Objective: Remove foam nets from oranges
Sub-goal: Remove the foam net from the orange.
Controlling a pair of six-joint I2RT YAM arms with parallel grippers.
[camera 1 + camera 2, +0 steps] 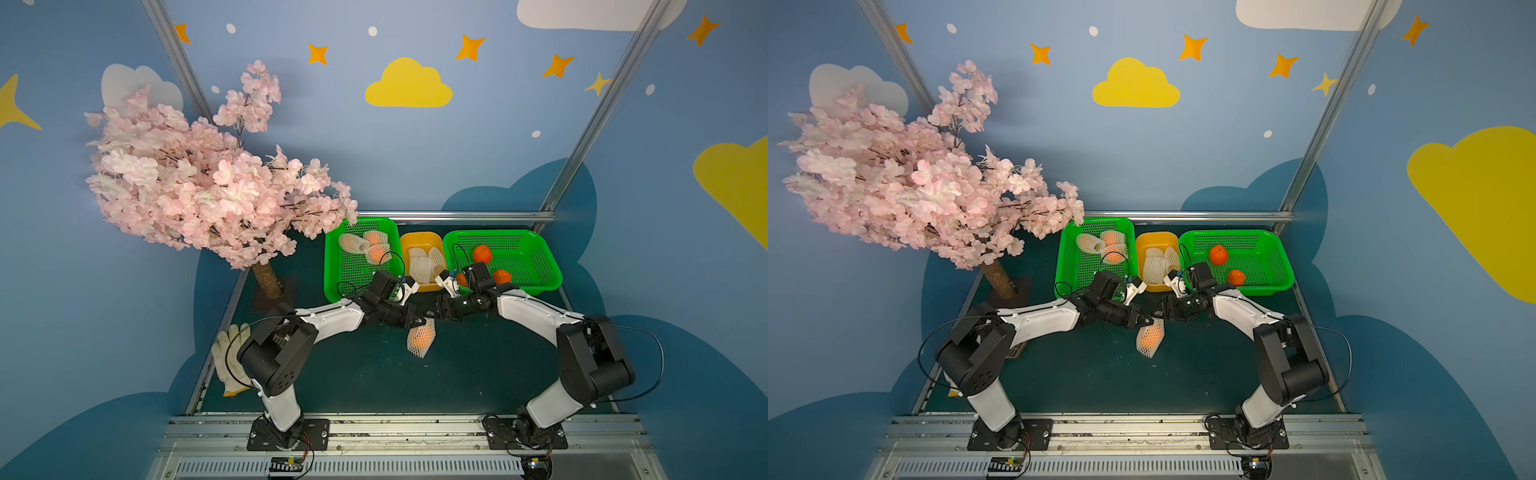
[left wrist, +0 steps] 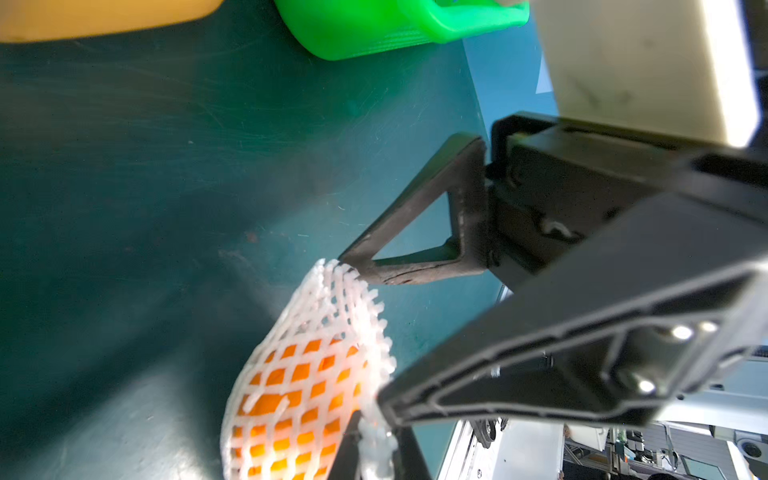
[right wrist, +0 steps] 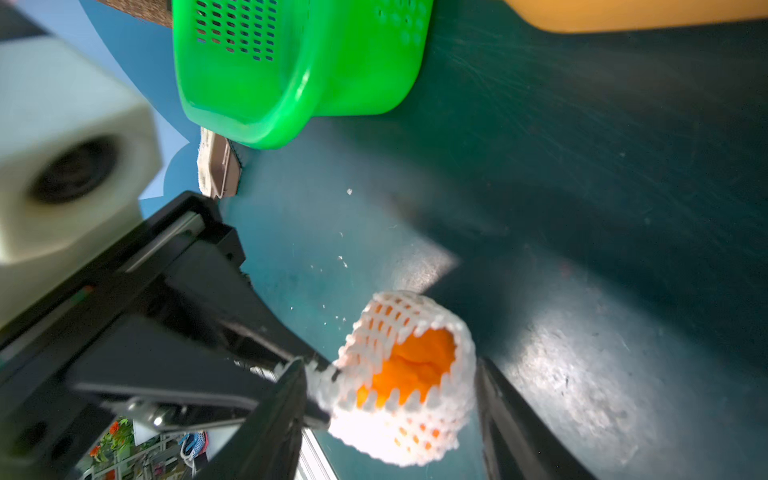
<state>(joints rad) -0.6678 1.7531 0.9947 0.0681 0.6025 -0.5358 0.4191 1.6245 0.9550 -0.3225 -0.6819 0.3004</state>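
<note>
At left gripper (image 3: 318,368): net (image 3: 399,436), perhaps aloft.

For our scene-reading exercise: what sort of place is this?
Probably a staged robot demo booth: blue walls painted with clouds and stars, a fake pink blossom tree, silver aluminium frame posts.

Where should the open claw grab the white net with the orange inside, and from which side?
Grab the foam net by the free edge of its open mouth, across from where the left gripper pinches it. The right gripper, jaws open, should probably come from its own side, above the orange. That edge stands clear of the fruit, so only soft foam is caught.
</note>
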